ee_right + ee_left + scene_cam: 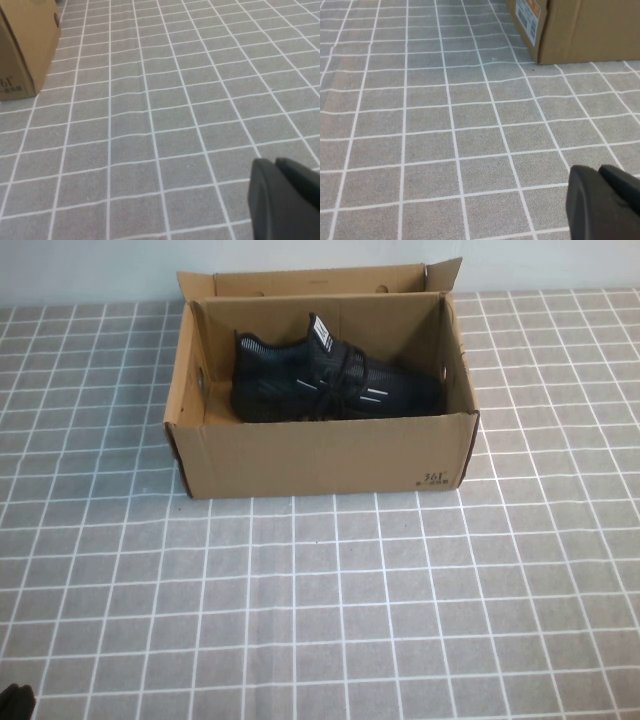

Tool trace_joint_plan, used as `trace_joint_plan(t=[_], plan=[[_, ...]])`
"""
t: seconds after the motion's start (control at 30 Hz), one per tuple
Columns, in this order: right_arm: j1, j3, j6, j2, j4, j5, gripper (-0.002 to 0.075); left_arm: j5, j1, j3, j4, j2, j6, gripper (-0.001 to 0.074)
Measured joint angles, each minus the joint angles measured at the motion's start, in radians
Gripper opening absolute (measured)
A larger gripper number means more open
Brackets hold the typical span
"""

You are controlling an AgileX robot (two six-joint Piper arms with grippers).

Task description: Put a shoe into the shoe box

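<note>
The black knit sneaker [330,382] sits on its sole inside the open brown shoe box [320,455], toe toward the right, white-tagged tongue up. The box stands at the table's far middle with its "361" mark at the front right corner. A corner of the box shows in the left wrist view [580,30] and in the right wrist view [25,45]. My left gripper [602,202] is shut and empty, low over the tiles near the front left. My right gripper [285,200] is shut and empty over the tiles to the box's right. The shoe is hidden in both wrist views.
The table is covered by a grey cloth with a white grid [320,610]. A dark bit of the left arm [15,702] shows at the front left corner of the high view. A pale wall runs behind the box.
</note>
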Motion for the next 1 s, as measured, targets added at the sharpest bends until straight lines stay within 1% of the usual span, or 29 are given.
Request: trace_joint_plan(t=[1.0], plan=[[0.000, 0.000, 0.000, 0.000, 0.000, 0.000, -0.0016, 0.000, 0.000, 0.000, 0.000, 0.000, -0.004, -0.0001]])
